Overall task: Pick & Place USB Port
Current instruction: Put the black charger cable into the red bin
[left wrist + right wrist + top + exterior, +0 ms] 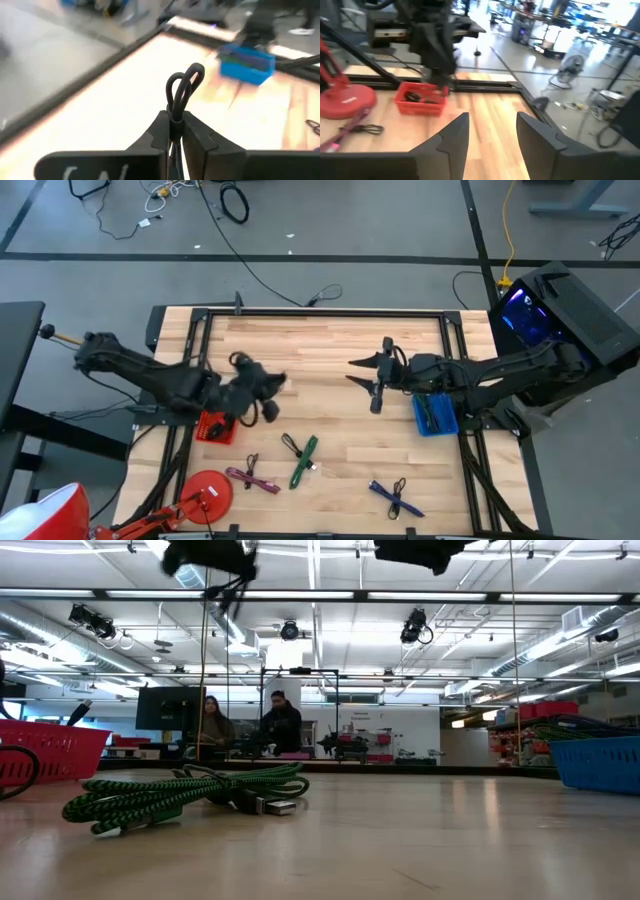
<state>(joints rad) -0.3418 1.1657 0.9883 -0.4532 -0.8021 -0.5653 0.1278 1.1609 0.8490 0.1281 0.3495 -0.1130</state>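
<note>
No words, labels or numbers can be read. Pale marks show on the left gripper, just below its fingers, but they are too blurry to read.

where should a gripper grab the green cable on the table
Grip the green cable across its bundled middle, coming straight down from above. It lies flat in a long, narrow coil, so fingers closing across the narrow width would catch all strands; the plug end, seen in the low view, offers less.

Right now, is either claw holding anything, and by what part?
Left claw is shut on a black cable, pinched at the bundled loop, which sticks out past the fingers. Right claw is open and empty.
</note>
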